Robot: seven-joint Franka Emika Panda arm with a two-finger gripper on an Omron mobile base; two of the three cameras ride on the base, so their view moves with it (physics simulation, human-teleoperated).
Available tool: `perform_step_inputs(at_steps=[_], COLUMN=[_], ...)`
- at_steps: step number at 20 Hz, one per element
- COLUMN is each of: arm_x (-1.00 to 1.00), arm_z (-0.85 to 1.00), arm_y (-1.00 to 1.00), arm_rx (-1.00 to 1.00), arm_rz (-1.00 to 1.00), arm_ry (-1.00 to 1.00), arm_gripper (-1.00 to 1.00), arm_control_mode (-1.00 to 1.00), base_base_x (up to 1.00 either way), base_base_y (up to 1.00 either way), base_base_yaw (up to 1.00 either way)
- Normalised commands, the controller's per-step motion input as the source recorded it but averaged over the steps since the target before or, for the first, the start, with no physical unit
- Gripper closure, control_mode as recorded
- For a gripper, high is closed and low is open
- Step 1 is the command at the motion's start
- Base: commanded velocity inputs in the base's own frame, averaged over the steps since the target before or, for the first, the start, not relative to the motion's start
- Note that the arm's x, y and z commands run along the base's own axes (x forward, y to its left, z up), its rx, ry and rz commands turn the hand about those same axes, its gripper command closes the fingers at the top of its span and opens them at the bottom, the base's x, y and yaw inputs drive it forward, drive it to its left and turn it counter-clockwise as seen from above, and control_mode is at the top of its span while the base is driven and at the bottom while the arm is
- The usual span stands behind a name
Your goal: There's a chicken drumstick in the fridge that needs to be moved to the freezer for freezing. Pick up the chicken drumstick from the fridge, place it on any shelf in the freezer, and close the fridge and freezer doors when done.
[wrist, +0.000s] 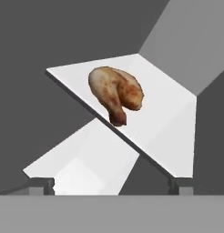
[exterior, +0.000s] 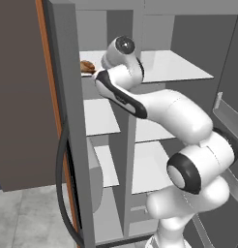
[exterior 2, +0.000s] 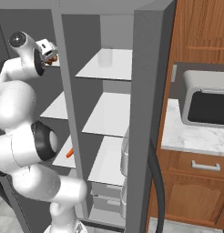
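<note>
Grey side-by-side unit fills the frame, both doors open: the freezer (exterior: pixel 99 145), left of centre, stacks narrow white panels; the fridge (exterior 2: pixel 109 113) holds a pale jar (exterior 2: pixel 105 58) up top. At upper left, the chicken drumstick (wrist: pixel 116 93) lies on the top shelf (wrist: pixel 164 132) near its edge. The gripper (exterior 2: pixel 51 56) hangs spread wide, holding nothing. Retreat straight back, avoiding the meat.

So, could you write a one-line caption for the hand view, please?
Drumstick lying on a narrow white freezer shelf, seen from the hand camera.
</note>
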Motion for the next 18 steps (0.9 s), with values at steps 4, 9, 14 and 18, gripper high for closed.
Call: perform_step_inputs(at_steps=[4,9,14,18], arm_x=[-0.77,-0.83,-0.75,-0.66], arm_z=[0.35,0.26,0.06,0.0], arm_y=[-0.37,-0.28,-0.56,-0.6], arm_rx=[0.05,0.01,0.01,0.0], arm_rz=[-0.08,-0.09,-0.07,-0.06], arm_ry=[0.02,0.04,0.07,0.03], arm_gripper=[-1.0,-1.0,-1.0,-1.0], arm_control_mode=[-1.0,-1.0,-1.0,-1.0], base_base_x=[0.0,0.0,0.0,0.0], base_base_y=[0.0,0.0,0.0,0.0], base_base_yaw=[0.0,0.0,0.0,0.0])
